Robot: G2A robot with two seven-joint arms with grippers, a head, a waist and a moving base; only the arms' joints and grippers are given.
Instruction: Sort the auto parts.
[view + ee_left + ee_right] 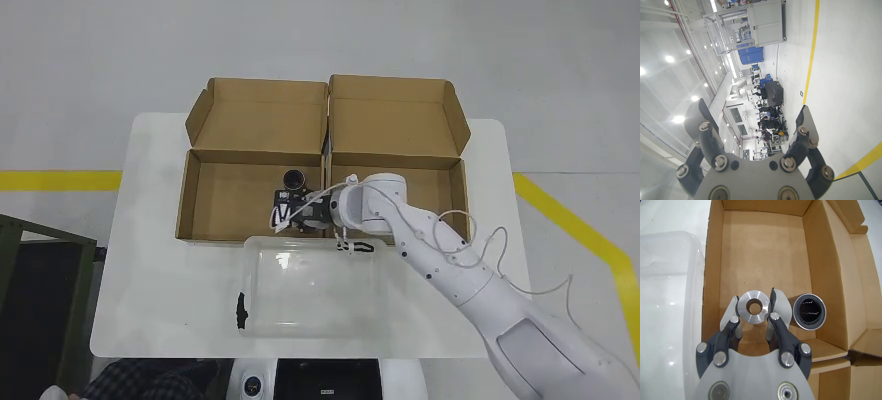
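My right gripper [754,303] is shut on a silver metal ring [763,314] with a centre hole, held above the floor of the left cardboard box [761,247]. In that box, right beside the gripper, lies a steel cylinder sleeve [809,311] with a dark bore. From above, the right gripper [295,212] sits over the left cardboard box [215,200], just in front of the cylinder sleeve [293,180]. My left gripper [753,106] is open with nothing between its fingers, pointing out at the room.
A second cardboard box [440,185] stands to the right, flaps open. A clear plastic bin [310,285] sits in front of both boxes, with a small black part [241,310] at its left edge. All rest on a white table [160,280].
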